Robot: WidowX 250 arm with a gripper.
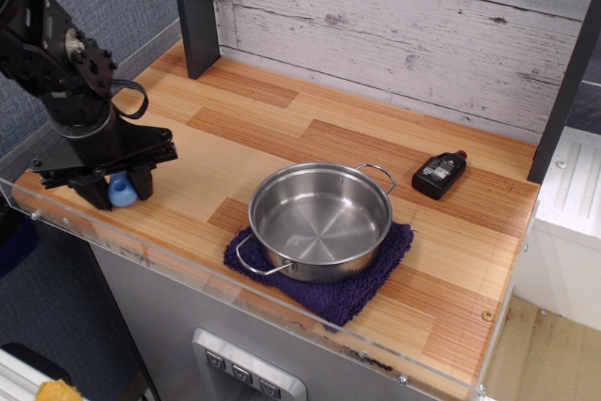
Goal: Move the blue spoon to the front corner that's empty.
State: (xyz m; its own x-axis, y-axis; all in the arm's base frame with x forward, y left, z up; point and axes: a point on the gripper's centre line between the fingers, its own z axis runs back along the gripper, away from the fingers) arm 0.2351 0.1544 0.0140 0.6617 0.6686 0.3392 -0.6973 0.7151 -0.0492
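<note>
The blue spoon [122,193] shows as a small, rounded light-blue shape between the two black fingers of my gripper [119,192]. The gripper is opening around the spoon and hangs low over the wood, at or just above the surface. It is at the front left corner [47,178], a bare corner of striped wood with a darker brown plank, next to the clear acrylic rim [141,249]. The black arm reaches in from the upper left.
A steel pot [319,220] stands on a purple cloth [366,284] at the front middle. A small black bottle [439,174] lies at the back right. A dark post [195,8] stands at the back left. A screw [486,316] marks the front right corner.
</note>
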